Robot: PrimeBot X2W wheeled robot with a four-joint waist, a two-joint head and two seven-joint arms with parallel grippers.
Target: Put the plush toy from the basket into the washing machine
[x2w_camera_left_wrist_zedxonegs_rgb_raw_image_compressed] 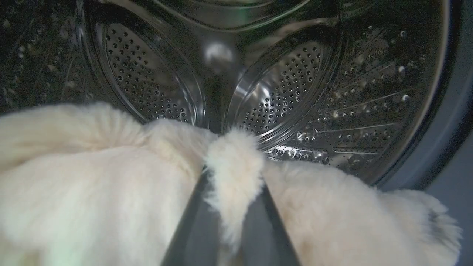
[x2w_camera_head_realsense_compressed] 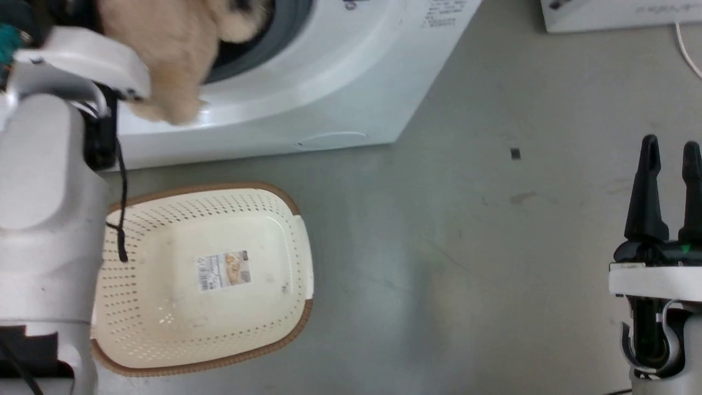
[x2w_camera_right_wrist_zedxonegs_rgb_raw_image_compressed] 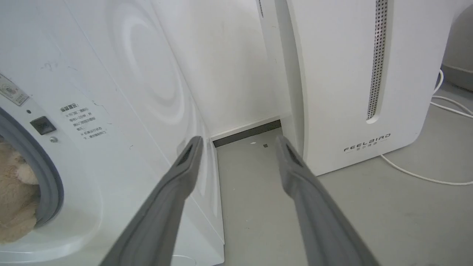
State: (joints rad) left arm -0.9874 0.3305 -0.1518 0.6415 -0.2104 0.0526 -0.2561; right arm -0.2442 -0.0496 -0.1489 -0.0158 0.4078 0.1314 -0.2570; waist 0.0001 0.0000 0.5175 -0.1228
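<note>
The fluffy beige plush toy (x2w_camera_head_realsense_compressed: 175, 55) hangs at the washing machine (x2w_camera_head_realsense_compressed: 329, 93) porthole, partly past the grey gasket. In the left wrist view my left gripper (x2w_camera_left_wrist_zedxonegs_rgb_raw_image_compressed: 232, 173) is shut on a tuft of the plush toy (x2w_camera_left_wrist_zedxonegs_rgb_raw_image_compressed: 92, 184), with the steel drum (x2w_camera_left_wrist_zedxonegs_rgb_raw_image_compressed: 288, 88) right ahead. The cream basket (x2w_camera_head_realsense_compressed: 208, 329) with brown rim sits on the floor below, holding just its paper label (x2w_camera_head_realsense_compressed: 223, 270). My right gripper (x2w_camera_head_realsense_compressed: 670, 148) stands open at the lower right, apart from everything. The right wrist view shows the plush toy (x2w_camera_right_wrist_zedxonegs_rgb_raw_image_compressed: 14, 199) at the porthole edge.
A white slanted appliance marked FEELBIRD (x2w_camera_right_wrist_zedxonegs_rgb_raw_image_compressed: 362, 92) stands right of the washer, with a white cable (x2w_camera_right_wrist_zedxonegs_rgb_raw_image_compressed: 417, 173) on the grey floor (x2w_camera_head_realsense_compressed: 466, 247). A narrow gap separates the two machines.
</note>
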